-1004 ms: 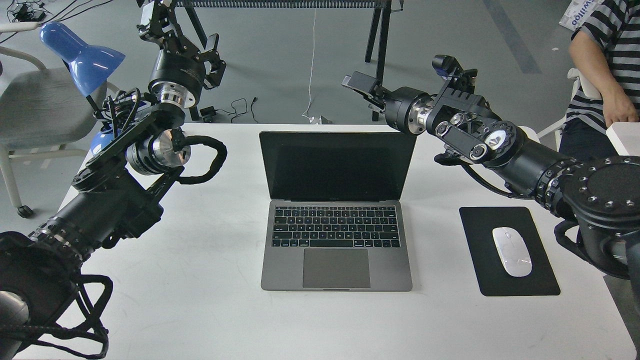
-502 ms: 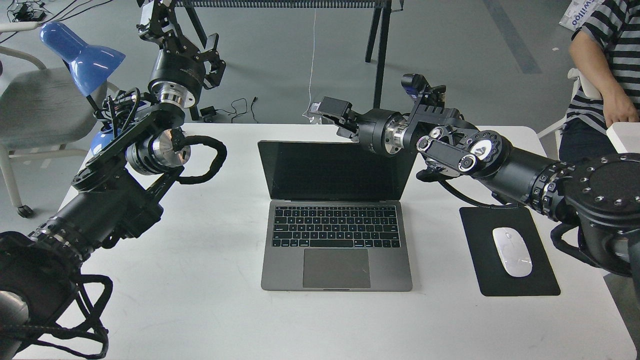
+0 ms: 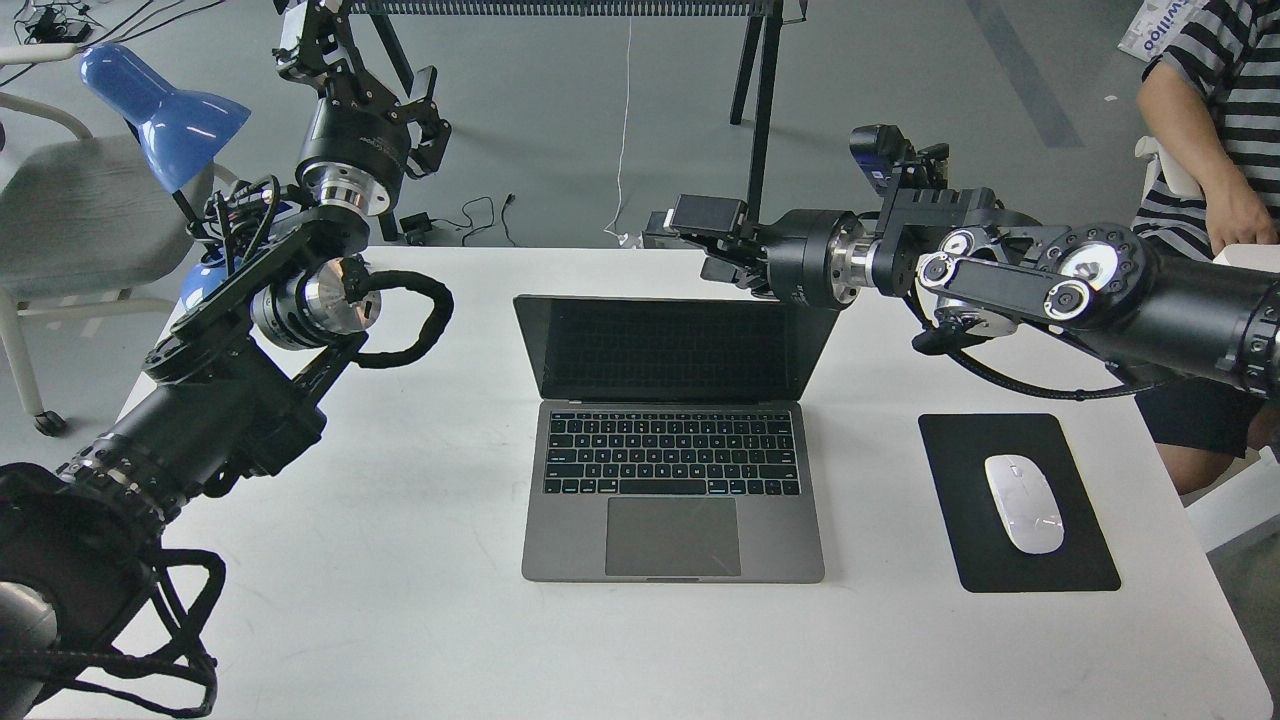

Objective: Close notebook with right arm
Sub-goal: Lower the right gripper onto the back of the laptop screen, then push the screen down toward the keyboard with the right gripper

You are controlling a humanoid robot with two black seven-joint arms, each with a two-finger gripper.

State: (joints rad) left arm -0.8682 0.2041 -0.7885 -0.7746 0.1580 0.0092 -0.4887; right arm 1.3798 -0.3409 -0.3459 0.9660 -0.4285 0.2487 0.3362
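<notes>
The notebook [image 3: 672,470] is a space-grey laptop in the middle of the white table [image 3: 400,620], with a black keyboard and a dark screen [image 3: 670,350]. It is open, with the lid nearly upright. My right arm [image 3: 1010,280] comes in from the right. Its gripper [image 3: 712,238] is just behind the right part of the lid's top edge, touching it or very close; its fingers cannot be told apart. My left gripper [image 3: 318,45] is held high at the far left, away from the notebook, its fingers unclear.
A black mouse pad [image 3: 1015,500] with a white mouse [image 3: 1023,503] lies right of the notebook. A blue desk lamp [image 3: 165,110] stands at the far left corner. A person in a striped shirt [image 3: 1220,110] sits at the right. A black stand [image 3: 760,120] is behind the table.
My right arm swung left to the lid's top edge, then its elbow rose. The lid has tipped forward, its top edge now lower in the view. The left arm has not moved.
</notes>
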